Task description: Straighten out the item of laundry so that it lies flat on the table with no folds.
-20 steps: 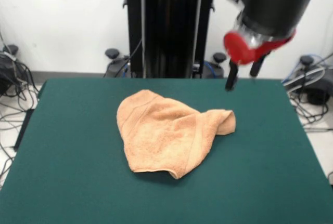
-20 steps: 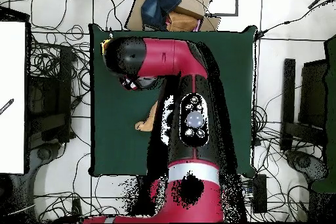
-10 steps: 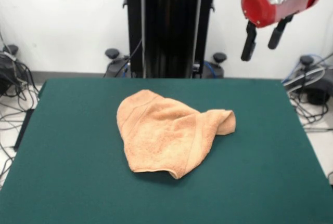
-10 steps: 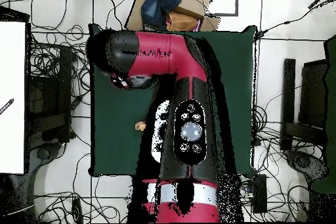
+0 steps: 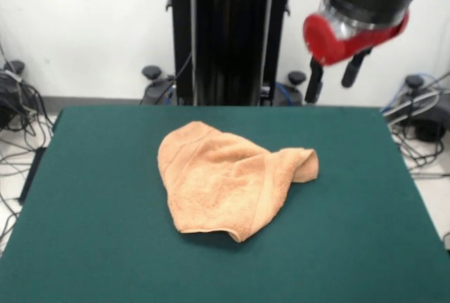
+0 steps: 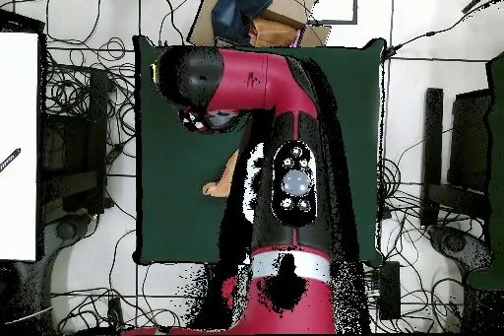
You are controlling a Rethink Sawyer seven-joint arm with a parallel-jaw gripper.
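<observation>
The peach-orange towel [image 5: 228,180] lies crumpled in the middle of the dark green table [image 5: 84,247], with one corner folded over at its right and a rolled fold along its near edge. My gripper [image 5: 332,78] hangs open and empty high above the table's near right part, well clear of the towel. In the overhead view my red arm [image 6: 256,86] covers most of the towel; only a small peach piece [image 6: 222,178] shows on the green table [image 6: 167,214].
The black pedestal [image 5: 228,36] stands behind the table's far edge. Cables and plugs lie on the floor on both sides. A cardboard box with a blue cloth [image 6: 251,12] sits past the table's edge in the overhead view.
The gripper rose and swung right half a second ago, then came back down and left. It stays open. The towel has not moved.
</observation>
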